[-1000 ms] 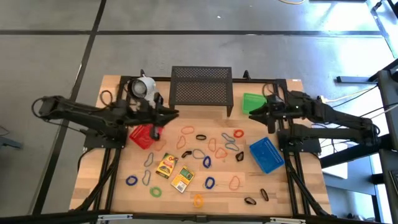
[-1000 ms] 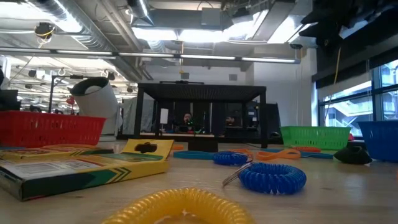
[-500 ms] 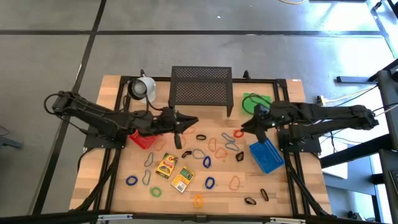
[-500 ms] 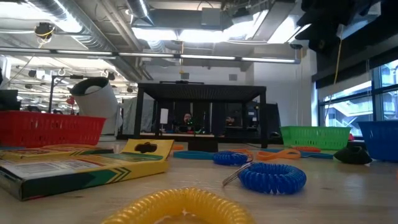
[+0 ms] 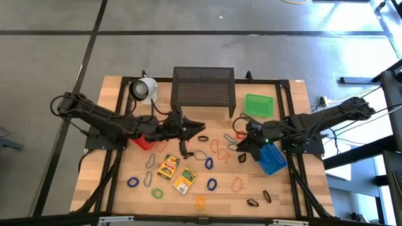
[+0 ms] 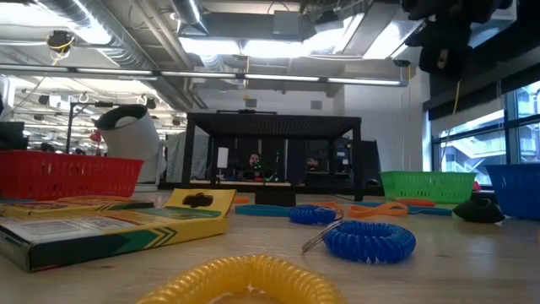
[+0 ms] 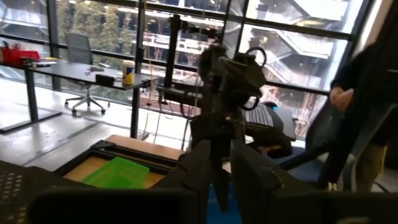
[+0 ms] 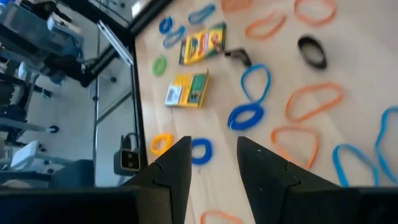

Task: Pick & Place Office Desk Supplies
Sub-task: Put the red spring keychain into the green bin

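The supplies lie loose on the wooden table: orange, blue, green and grey loops such as an orange one (image 5: 190, 131) and a blue one (image 5: 209, 164), dark clip-like bits (image 5: 252, 203), and two yellow packets (image 5: 168, 167) (image 5: 184, 180). My left gripper (image 5: 191, 129) hovers open over the loops at the table's middle, right of the red bin (image 5: 143, 139). My right gripper (image 5: 239, 139) hovers open over loops beside the blue bin (image 5: 270, 157). Its wrist view looks down on the packets (image 8: 200, 45), blue loops (image 8: 247, 116) and orange loops (image 8: 314, 102).
A black mesh stand (image 5: 203, 88) sits at the far edge, with a white mug (image 5: 143, 88) to its left and a green bin (image 5: 259, 104) to its right. In the left wrist view, the right arm (image 7: 230, 81) faces me and a person (image 7: 367, 124) stands beyond.
My left gripper has reached from beside the mug toward the table's right and near side, ending over the loops at the middle. My right gripper has moved from the green bin toward the near edge and the left, ending beside the blue bin. No supplies have moved.
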`<action>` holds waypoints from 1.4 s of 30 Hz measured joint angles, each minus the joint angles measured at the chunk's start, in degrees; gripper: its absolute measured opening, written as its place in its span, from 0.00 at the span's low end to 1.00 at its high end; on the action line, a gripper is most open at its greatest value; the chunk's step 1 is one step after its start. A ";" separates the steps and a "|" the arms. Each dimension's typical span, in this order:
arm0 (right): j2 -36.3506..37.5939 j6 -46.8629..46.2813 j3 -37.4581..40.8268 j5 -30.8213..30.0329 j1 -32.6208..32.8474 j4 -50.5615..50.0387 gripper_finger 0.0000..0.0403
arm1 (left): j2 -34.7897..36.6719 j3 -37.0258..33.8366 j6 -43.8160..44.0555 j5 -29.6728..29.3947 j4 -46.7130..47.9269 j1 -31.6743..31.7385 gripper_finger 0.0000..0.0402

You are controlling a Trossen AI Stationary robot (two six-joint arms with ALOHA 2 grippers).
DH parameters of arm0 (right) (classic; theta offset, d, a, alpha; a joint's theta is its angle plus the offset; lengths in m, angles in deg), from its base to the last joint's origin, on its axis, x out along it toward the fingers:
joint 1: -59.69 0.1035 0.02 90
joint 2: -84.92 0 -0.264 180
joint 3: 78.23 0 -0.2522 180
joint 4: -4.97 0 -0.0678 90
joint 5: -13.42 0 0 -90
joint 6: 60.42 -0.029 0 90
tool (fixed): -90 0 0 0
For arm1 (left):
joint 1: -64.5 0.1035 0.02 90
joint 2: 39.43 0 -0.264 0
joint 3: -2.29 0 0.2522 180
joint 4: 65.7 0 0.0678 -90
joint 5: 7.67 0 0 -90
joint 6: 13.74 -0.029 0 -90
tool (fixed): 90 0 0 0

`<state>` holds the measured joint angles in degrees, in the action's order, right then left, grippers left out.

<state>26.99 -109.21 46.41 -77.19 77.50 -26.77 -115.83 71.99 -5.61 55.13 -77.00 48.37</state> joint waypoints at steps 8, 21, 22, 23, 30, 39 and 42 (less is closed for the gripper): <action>-5.05 2.81 0.00 0.18 2.83 -2.02 0.32 | -0.05 0.00 -0.80 -1.15 -0.48 -3.14 0.31; -11.92 20.95 0.00 -1.61 -1.08 -14.46 0.33 | -0.05 0.00 -0.42 -1.44 -0.46 -3.40 0.35; -12.37 21.57 0.02 -2.12 -1.63 -15.59 0.34 | -0.05 0.00 -0.40 -1.44 -0.48 -3.40 0.35; -12.90 22.56 0.02 -2.54 -2.18 -15.90 0.36 | -0.03 0.00 -0.40 -1.44 -0.48 -3.40 0.35; -16.81 38.45 0.02 -11.25 -3.91 -15.46 0.55 | -0.03 -0.02 -0.40 -3.14 -0.46 -3.40 0.35; -23.96 46.31 0.02 -5.68 -9.57 -15.38 0.61 | -0.01 -0.02 -1.31 -9.28 -0.46 -3.40 0.34; -26.26 46.31 0.02 -4.07 -12.00 -15.39 0.59 | -0.01 -0.04 -3.08 -11.70 -0.46 -3.28 0.34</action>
<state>0.74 -62.90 46.43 -81.26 65.50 -42.16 -115.83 71.94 -8.69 43.43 -77.46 45.10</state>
